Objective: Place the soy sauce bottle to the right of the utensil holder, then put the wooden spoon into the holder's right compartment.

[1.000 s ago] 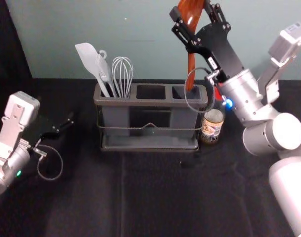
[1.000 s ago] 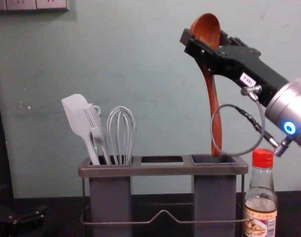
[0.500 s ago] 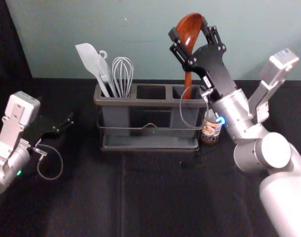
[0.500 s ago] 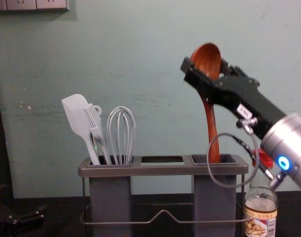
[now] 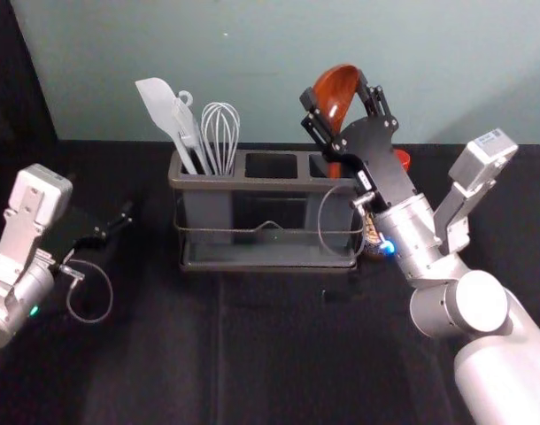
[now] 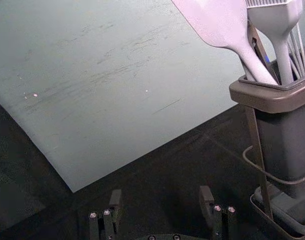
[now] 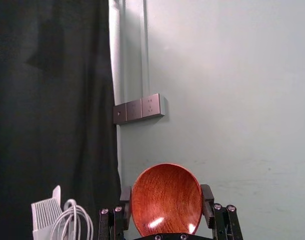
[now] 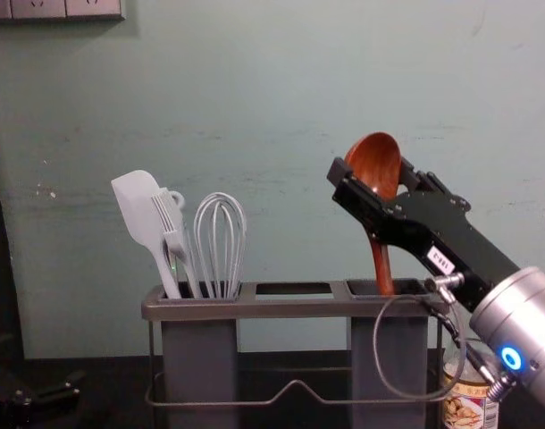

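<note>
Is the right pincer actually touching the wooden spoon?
Touching. In the right wrist view, the right pincer has a finger against each side of the spoon, at its bowl.

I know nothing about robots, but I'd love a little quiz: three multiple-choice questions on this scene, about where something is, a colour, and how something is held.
1. Where is the soy sauce bottle?
A) Left of the utensil holder
B) Inside it
C) Right of it

2. What colour is the bottle's cap?
A) Red
B) Yellow
C) White

3. How is the wooden spoon?
A) Flat on the table
B) Held bowl up
C) Held bowl down

1 C: the chest view shows it beside the holder's right end.
2 A: red shows behind the right gripper in the head view.
3 B: that gripper holds the bowl, the handle reaching down into the right compartment.
</note>
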Tool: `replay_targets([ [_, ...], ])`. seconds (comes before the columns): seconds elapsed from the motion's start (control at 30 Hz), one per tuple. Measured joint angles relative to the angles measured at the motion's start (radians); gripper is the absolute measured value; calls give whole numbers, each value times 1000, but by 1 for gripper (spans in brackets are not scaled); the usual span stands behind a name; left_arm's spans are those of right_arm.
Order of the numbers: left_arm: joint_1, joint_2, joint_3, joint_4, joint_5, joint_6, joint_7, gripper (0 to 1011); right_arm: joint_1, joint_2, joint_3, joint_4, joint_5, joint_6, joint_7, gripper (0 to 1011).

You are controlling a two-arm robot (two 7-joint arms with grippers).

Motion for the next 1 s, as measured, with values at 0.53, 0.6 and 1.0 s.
replay_targets([
  [0.53, 0, 0, 0, 0, 0, 0, 0, 1000, -13, -14, 9, 29, -8, -17, 6, 838],
  [0.6, 0, 0, 0, 0, 0, 0, 0, 1000, -13, -15, 11, 34, -8, -22, 9, 841],
  [1.0, 0, 0, 0, 0, 0, 0, 0, 1000, -13, -27, 25, -2, -16, -74, 17, 1003],
])
